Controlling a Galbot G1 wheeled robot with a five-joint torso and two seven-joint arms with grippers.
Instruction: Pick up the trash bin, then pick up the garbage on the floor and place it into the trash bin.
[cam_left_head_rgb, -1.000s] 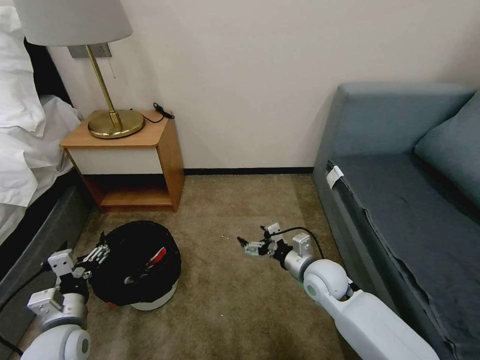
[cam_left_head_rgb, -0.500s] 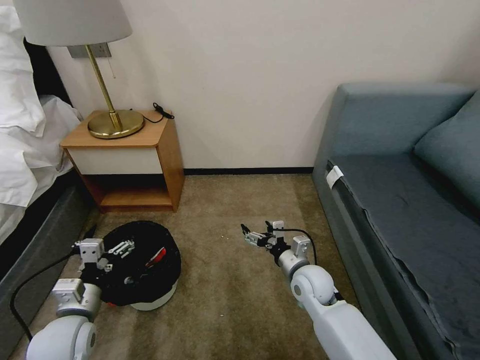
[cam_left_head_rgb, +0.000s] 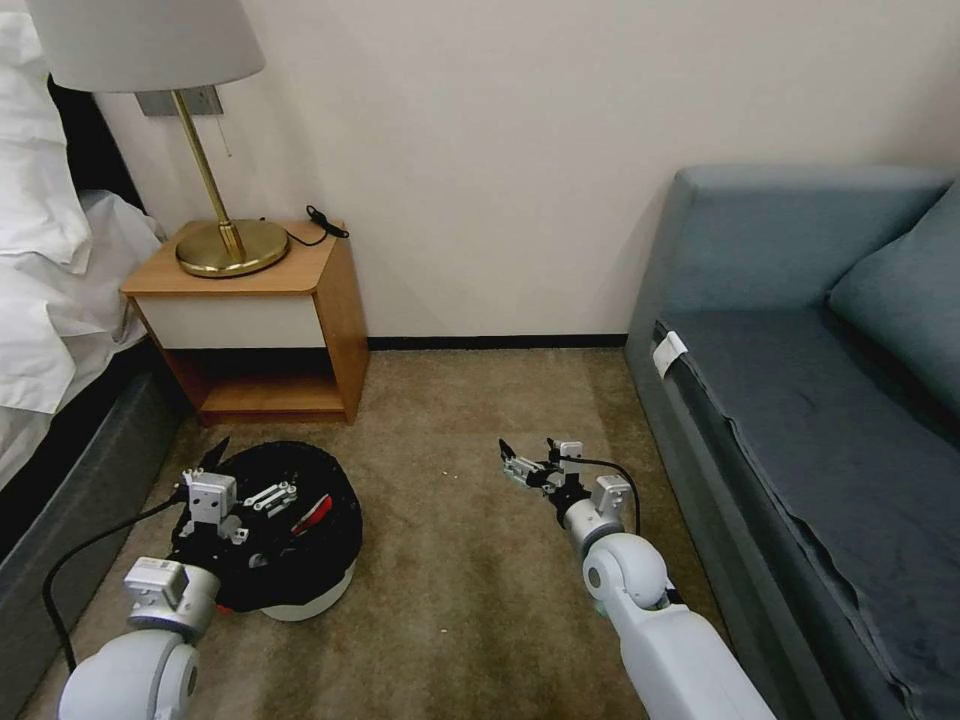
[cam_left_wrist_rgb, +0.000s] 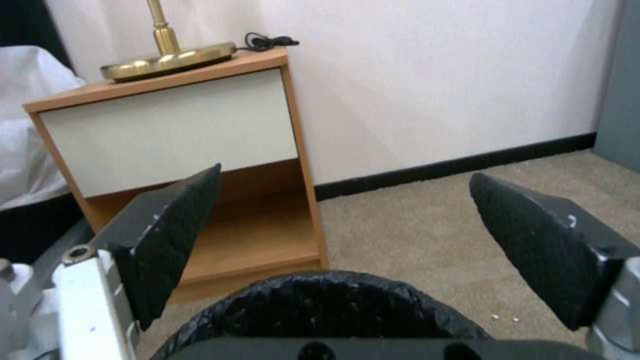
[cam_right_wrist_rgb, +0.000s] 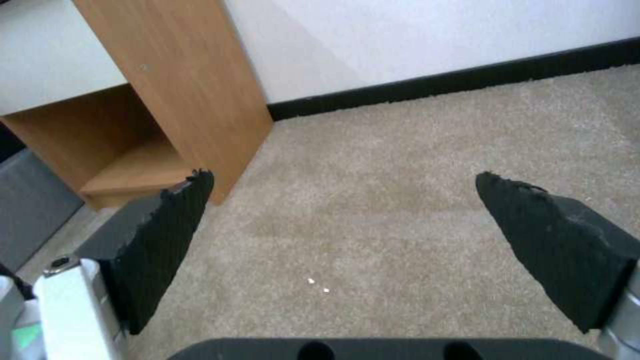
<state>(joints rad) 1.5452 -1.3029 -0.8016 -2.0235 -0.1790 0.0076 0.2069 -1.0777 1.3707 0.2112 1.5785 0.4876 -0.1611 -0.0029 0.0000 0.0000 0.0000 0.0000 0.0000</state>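
The left gripper (cam_left_head_rgb: 270, 495) hangs with fingers spread wide over the trash bin (cam_left_head_rgb: 300, 590) standing on the carpet (cam_left_head_rgb: 470, 600) directly below it, while the right gripper (cam_left_head_rgb: 520, 468), likewise spread apart, hovers above bare carpet well to the bin's right.

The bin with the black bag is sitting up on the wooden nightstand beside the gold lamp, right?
Not quite. The head view shows the trash bin on the carpet in front of the nightstand, with the left gripper above it. Only the lamp stands on the nightstand.
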